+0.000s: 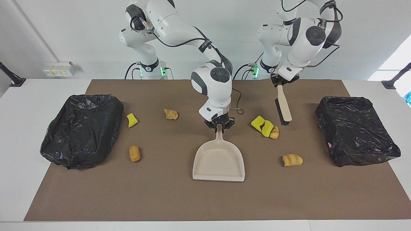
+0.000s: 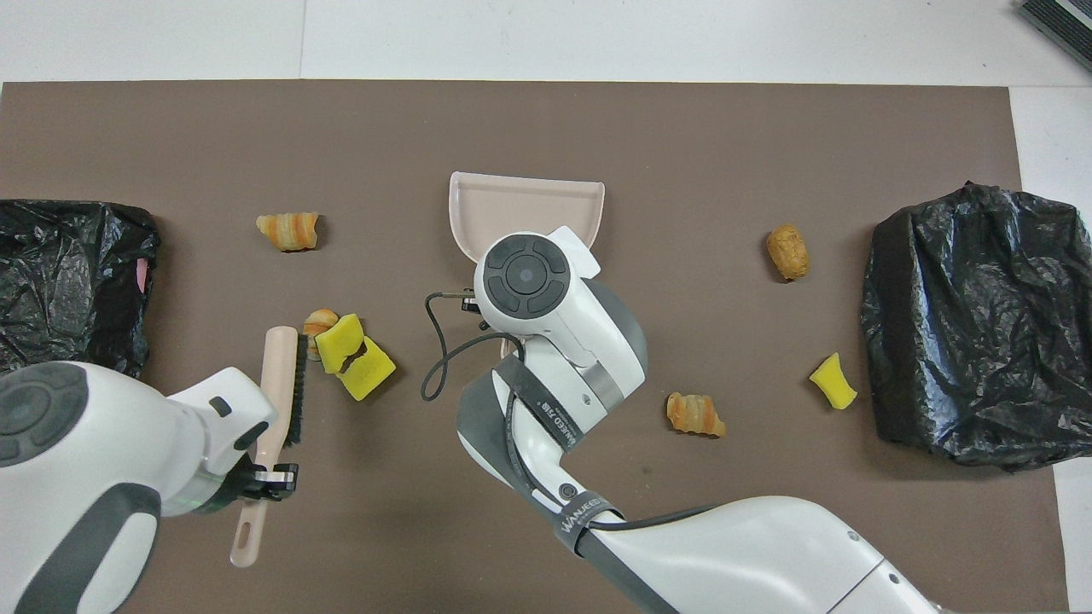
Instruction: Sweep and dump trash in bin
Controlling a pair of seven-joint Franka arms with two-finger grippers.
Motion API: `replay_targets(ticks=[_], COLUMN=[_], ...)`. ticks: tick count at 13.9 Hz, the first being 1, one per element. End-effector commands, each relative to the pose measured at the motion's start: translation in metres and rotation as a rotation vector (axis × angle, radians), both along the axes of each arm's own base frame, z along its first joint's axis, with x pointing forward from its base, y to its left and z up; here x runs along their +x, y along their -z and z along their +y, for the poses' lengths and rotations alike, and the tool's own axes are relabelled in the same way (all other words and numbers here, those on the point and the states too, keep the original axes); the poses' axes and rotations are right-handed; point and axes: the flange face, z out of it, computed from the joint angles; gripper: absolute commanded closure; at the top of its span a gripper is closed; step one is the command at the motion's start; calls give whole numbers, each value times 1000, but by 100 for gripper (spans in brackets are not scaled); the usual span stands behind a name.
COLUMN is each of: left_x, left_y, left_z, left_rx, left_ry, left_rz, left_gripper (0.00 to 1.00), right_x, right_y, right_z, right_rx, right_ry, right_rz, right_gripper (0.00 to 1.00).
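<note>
Left end effector (image 1: pixel 278 84) clamped the brush (image 1: pixel 283 107) handle, right end effector (image 1: pixel 219 126) pinched the dustpan (image 1: pixel 218 160) handle; a careless stroke could scatter the sponge chunks (image 1: pixel 262 125).

A dark strap (image 2: pixel 578 520) wrapped around the right arm (image 2: pixel 768 546), close to where it enters the overhead view, carries pale lettering that appears to read "WANJEER". A second dark strap (image 2: pixel 550 408) higher on the same arm, nearer the wrist, bears similar pale lettering, but it lies too slanted to make out. In the facing view the bands on both arms show light marks that cannot be read. No other writing, number or sign is legible.
</note>
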Motion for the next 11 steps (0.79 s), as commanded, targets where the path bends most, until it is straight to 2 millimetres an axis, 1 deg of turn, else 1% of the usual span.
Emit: replay_targets(ticks=[1, 2, 3, 4, 5, 6, 8, 9, 10, 11], left_x=[38, 46, 53, 57, 56, 54, 45, 39, 36, 35], left_y=[-1, 4, 11, 16, 23, 27, 44, 57, 67, 73], left_z=[35, 49, 67, 81, 90, 90, 78, 57, 43, 34], left_rx=[8, 14, 27, 28, 26, 25, 28, 33, 41, 48], left_ry=[-66, -87, -82, -66, -58, -56, -53, -39, -45, -55], left_rz=[-69, -88, -107, -114, -100, -89, -50, -29, -15, -5], left_gripper=[100, 100, 100, 100, 100, 100, 100, 100, 100, 100], right_x=[15, 11, 7, 9, 7, 6, 1, 2, 1, -2], right_y=[-25, -34, -44, -57, -64, -69, -73, -75, -77, -78], right_z=[-21, -24, -30, -44, -55, -69, -87, -105, -114, -121], right_rx=[6, -4, -25, -42, -61, -70, -48, -38, -41, -40], right_ry=[-77, -141, -203, -263, -330, -417, -608, -651, -719, -837], right_rz=[-32, -33, -17, -6, 15, 44, 115, 144, 166, 182], right_gripper=[100, 100, 100, 100, 100, 100, 100, 100, 100, 100])
